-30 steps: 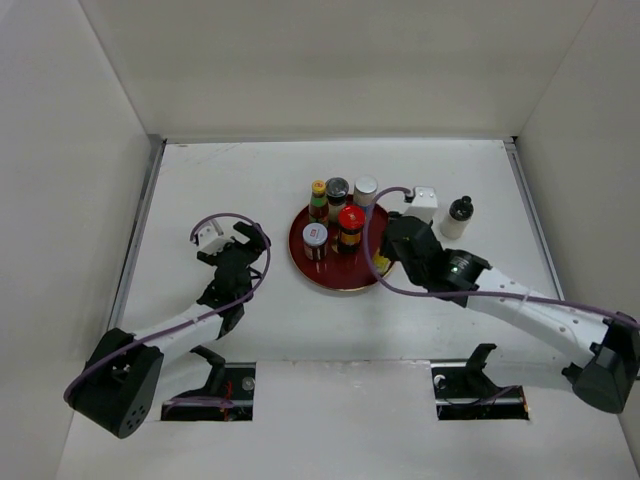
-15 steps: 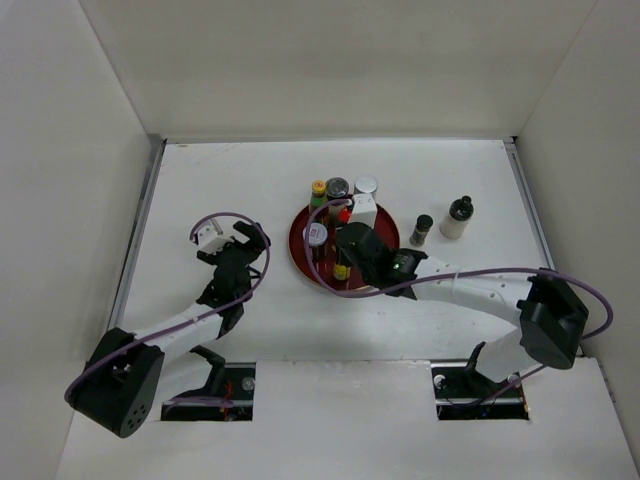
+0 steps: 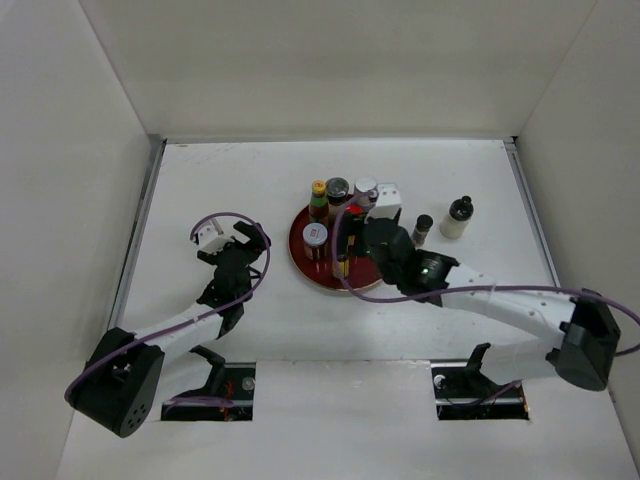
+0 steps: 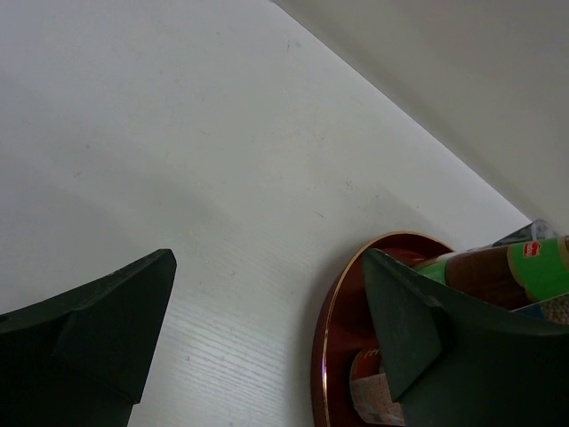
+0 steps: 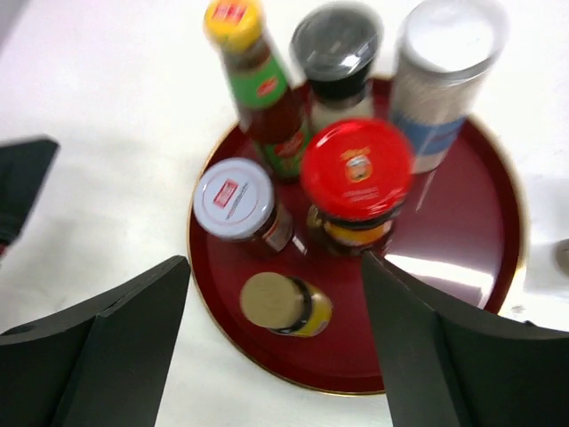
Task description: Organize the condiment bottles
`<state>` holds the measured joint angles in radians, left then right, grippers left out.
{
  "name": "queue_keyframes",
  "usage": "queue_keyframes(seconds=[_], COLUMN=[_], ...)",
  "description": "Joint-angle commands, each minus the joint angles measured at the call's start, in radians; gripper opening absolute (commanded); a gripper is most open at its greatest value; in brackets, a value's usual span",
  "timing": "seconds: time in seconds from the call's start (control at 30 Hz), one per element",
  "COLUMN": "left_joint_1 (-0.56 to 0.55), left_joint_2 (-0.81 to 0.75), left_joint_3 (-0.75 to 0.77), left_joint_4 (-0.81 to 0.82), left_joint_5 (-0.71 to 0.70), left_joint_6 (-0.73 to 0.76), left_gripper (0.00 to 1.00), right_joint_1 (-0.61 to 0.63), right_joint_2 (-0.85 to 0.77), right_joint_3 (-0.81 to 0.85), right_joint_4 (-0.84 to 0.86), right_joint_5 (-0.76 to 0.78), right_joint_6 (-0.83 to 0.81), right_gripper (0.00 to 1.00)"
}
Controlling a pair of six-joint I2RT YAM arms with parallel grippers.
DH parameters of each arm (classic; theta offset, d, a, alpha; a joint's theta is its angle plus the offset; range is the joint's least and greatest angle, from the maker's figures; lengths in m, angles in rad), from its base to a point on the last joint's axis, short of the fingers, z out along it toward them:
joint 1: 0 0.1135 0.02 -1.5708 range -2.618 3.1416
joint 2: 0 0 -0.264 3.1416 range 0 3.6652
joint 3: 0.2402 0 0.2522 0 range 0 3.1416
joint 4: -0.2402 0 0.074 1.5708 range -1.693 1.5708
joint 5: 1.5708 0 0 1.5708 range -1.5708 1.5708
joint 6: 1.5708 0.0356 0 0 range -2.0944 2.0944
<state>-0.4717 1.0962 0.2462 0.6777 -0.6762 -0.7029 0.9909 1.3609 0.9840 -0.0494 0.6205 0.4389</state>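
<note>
Right gripper (image 5: 274, 267) wide open, holding nothing, over the red tray (image 5: 471, 240) just above the gold-capped bottle (image 5: 276, 302) at its 6 o'clock; left gripper (image 4: 267, 258), equally open and empty, hangs over the table (image 3: 220, 180) off the tray's 9 o'clock, clear of it, I judge. On the tray, crowded toward 12, probably to leave room: red-lidded jar (image 5: 356, 169) centre, white-lidded jar (image 5: 233, 197) at 9, yellow-capped sauce bottle (image 5: 253, 76) at 11, black-capped jar (image 5: 338, 44) at 12, white-capped canister (image 5: 449, 53) at 1; dark-capped bottle (image 3: 423, 228) and white bottle (image 3: 457, 217) stand on the table at 3, not yet gathered. Red badges on yellow cap and white lid, gold print on red lid: nothing legible.
</note>
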Motion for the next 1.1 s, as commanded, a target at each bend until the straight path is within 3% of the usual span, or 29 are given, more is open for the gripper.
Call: queue_keyframes(seconds=[0.0,0.13,0.3,0.57,0.83,1.07], left_joint_1=[0.005,0.005,0.006,0.008,0.008,0.008], left_joint_2=[-0.002,-0.001,0.010,0.024,0.025,0.034], left_joint_3=[0.010,0.010,0.013,0.018,0.019,0.022], left_joint_4=[0.052,0.052,0.052,0.052,0.052,0.052], left_joint_5=[0.004,0.006,0.017,0.020,0.023,0.032], left_joint_6=[-0.001,-0.001,-0.004,-0.004,-0.004,-0.004], left_gripper=[0.86,0.86,0.86,0.86,0.86,0.86], right_joint_1=[-0.079,-0.249,-0.431,-0.544,-0.587,-0.594], right_joint_2=[-0.133,-0.189,-0.120,0.006,0.115,0.098], right_joint_3=[-0.051,-0.139,-0.169,-0.211,-0.182,-0.177], right_joint_4=[0.049,0.039,0.046,0.201,0.215,0.243], right_joint_5=[0.051,0.090,0.067,-0.048,-0.067,-0.036], right_joint_6=[-0.013,0.032,0.058,0.041,0.040,0.008], right_gripper=[0.86,0.90,0.93,0.90,0.66,0.42])
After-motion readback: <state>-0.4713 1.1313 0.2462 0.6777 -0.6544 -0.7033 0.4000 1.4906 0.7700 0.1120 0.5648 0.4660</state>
